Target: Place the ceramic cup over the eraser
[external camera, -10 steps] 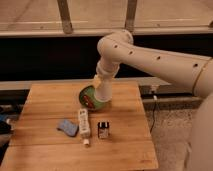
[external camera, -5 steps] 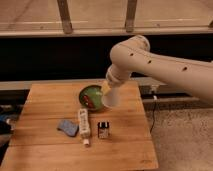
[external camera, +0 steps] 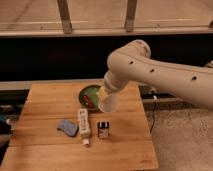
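The white ceramic cup [external camera: 108,103] hangs tilted at the end of my arm, above the table by the right rim of the green bowl. My gripper [external camera: 107,93] is shut on the cup's upper part and is mostly hidden by the wrist. The eraser [external camera: 103,129], a small dark block with a white patch, lies on the wooden table in front of and below the cup, apart from it.
A green bowl [external camera: 89,96] stands at the back middle of the wooden table [external camera: 45,100]. A long white bar-shaped object [external camera: 84,125] and a blue lumpy pad [external camera: 67,127] lie left of the eraser. A cable hangs off the table's right side.
My arm has carried the cup from over the green bowl to the right and toward the front, closer to the eraser. The things on the table have not moved.
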Robot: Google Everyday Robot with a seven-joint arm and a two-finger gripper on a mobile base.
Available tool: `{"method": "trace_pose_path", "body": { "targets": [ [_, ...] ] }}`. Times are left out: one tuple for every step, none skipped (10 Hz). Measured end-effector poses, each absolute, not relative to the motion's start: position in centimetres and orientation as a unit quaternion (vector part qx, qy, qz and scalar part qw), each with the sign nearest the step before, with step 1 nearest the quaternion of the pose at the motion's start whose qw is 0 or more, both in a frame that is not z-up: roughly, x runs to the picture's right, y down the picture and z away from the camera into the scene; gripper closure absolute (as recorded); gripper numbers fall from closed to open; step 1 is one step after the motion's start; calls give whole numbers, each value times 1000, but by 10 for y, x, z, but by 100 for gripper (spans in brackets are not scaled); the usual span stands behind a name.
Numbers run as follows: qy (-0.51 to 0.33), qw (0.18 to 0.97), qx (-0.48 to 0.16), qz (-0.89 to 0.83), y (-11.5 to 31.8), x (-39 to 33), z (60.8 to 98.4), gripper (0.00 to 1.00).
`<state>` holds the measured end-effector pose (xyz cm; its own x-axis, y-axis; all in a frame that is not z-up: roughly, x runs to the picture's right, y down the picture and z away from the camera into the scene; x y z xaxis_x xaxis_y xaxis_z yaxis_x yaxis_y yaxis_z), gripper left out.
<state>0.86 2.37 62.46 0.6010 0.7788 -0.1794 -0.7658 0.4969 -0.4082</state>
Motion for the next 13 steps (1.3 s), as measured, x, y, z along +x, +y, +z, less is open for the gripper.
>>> {"method": "trace_pose_path", "body": {
  "targets": [
    [-16,866,-228,445,27,9,622,100],
    [-18,866,-229,444,31,9,619,100],
    [-20,866,-230,443,35,10,618,100],
    [-22,867,-233,440,41,7,615,100],
    [-24,868,-236,436,46,3,612,100],
    [-26,869,-239,433,51,0,610,100],
    [-28,869,-242,430,55,-1,608,100],
    [-29,869,-245,429,57,-2,607,100],
    [-28,868,-250,428,62,-3,606,100],
    [-27,867,-255,428,66,-3,606,100],
    [-27,866,-257,429,69,-2,606,100],
    [-26,864,-259,430,72,-1,606,100],
    [-26,863,-263,430,76,-2,606,100]
  ]
}}
